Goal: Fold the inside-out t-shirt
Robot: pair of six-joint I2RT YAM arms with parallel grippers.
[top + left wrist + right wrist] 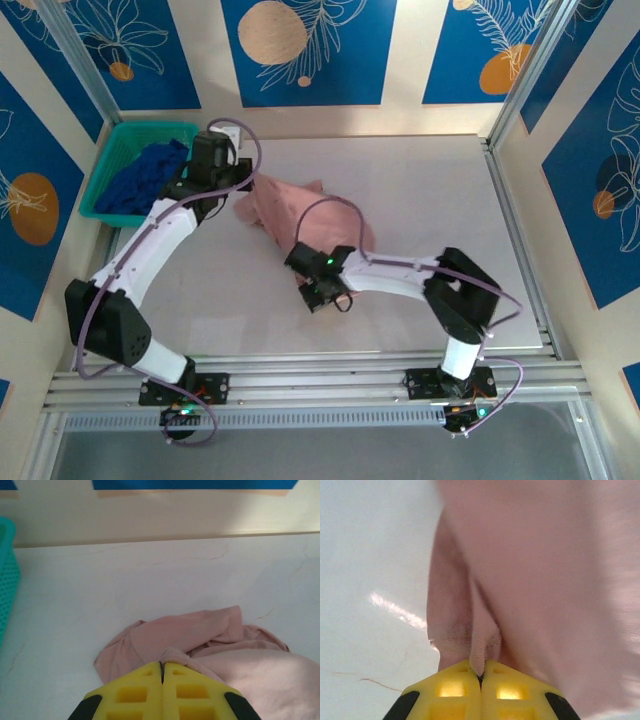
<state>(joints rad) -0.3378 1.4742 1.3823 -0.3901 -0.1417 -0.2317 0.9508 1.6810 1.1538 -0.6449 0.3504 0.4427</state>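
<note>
Top external view shows you the t-shirt (305,212) as a crumpled pink heap on the worktop (440,220), with a gripper at each end of it. In the left wrist view, the left gripper (162,666) has its jaws pressed together on a small ridge of cloth. The rest of the shirt is bunched ahead of it and to its right. In the right wrist view, the right gripper (481,672) is clamped on a narrow fold, and the fabric hangs in loose pleats straight ahead of its tips.

By my reading you are early in the job: both holds are made, but no fold is laid. No part of the shirt lies flat, and neither the sleeves nor the hem can be told apart. You cannot tell which face is outward. Spreading, smoothing and every fold remain.
</note>
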